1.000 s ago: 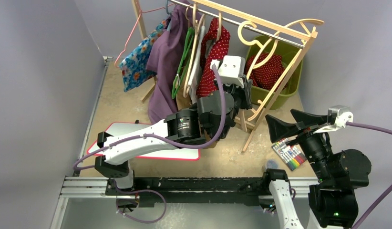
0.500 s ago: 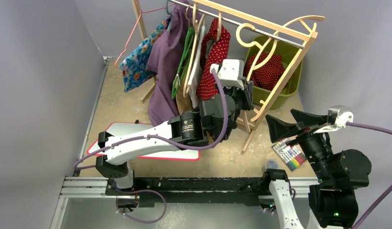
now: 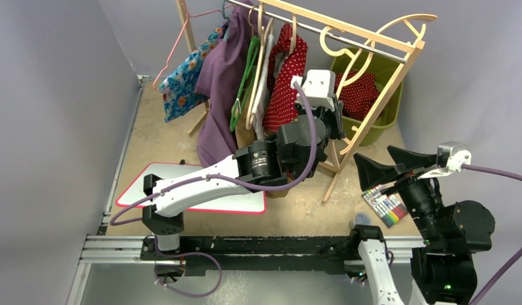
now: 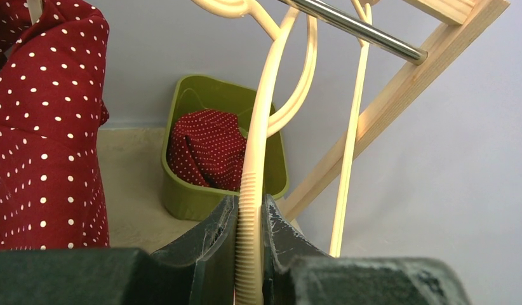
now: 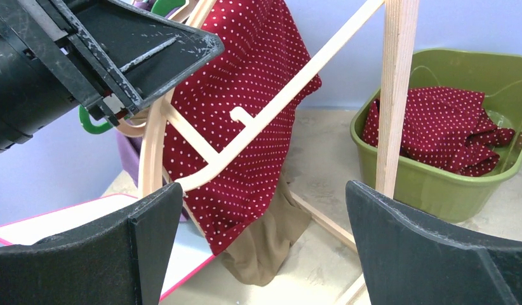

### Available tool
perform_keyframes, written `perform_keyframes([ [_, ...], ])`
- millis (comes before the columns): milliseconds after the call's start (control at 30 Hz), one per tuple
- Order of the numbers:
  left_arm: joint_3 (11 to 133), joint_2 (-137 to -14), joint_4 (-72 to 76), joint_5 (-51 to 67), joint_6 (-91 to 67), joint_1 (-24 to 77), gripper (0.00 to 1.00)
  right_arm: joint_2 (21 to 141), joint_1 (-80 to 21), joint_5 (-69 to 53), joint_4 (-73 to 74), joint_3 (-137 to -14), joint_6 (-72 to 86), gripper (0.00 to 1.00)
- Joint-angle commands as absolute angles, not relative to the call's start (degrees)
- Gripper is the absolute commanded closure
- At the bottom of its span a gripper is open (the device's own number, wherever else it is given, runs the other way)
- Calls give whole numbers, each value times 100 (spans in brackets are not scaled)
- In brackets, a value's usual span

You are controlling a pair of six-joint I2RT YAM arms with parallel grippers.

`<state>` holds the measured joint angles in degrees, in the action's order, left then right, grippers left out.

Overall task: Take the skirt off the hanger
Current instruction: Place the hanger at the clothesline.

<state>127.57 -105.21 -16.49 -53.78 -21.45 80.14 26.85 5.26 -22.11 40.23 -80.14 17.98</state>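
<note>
My left gripper (image 3: 331, 121) is shut on the lower arm of a bare cream plastic hanger (image 3: 357, 60), whose hook is over the rack's metal rail. In the left wrist view the ribbed hanger (image 4: 258, 146) is pinched between my jaws (image 4: 250, 203). A red polka-dot skirt (image 3: 360, 95) lies crumpled in the green bin (image 3: 388, 111) behind the rack; it also shows in both wrist views (image 4: 207, 149) (image 5: 436, 127). Another red polka-dot garment (image 3: 285, 82) hangs on the rail, left of the held hanger. My right gripper (image 3: 392, 164) is open and empty, to the right of the rack (image 5: 263, 190).
The wooden rack (image 3: 373, 111) stands across the table. It carries a purple garment (image 3: 220, 82), a floral one (image 3: 182, 76) and several hangers. A tan cloth (image 5: 271, 248) hangs below the red garment. A pink-edged whiteboard (image 3: 201, 197) and a marker pack (image 3: 385, 206) lie near the front.
My left gripper has moved right and slightly back, taking the cream hanger along the rail toward the rack's right end. The right arm has not moved.
</note>
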Motion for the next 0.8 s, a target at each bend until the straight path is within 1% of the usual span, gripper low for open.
perform_keyframes([
  [0, 13100, -10594, -1571, -4834, -2004, 8067, 100, 2645, 517, -2185, 3797, -8143, 1788, 1],
  [167, 13028, -10620, -1712, -4847, -1884, 8068, 99, 2645, 516, -2171, 3788, -8123, 1784, 1],
  [367, 12633, -10405, -1693, -4904, -1894, 8068, 82, 2638, 513, -2145, 3787, -8080, 1793, 1],
  [467, 12507, -10291, -1686, -4930, -1898, 8066, 80, 2642, 516, -2158, 3788, -8068, 1794, 1],
  [567, 12415, -10205, -1688, -4926, -1898, 8067, 73, 2654, 512, -2158, 3779, -8077, 1799, 1],
  [767, 12190, -9977, -1676, -4869, -1911, 8068, 67, 2678, 510, -2187, 3788, -8099, 1802, 1],
])
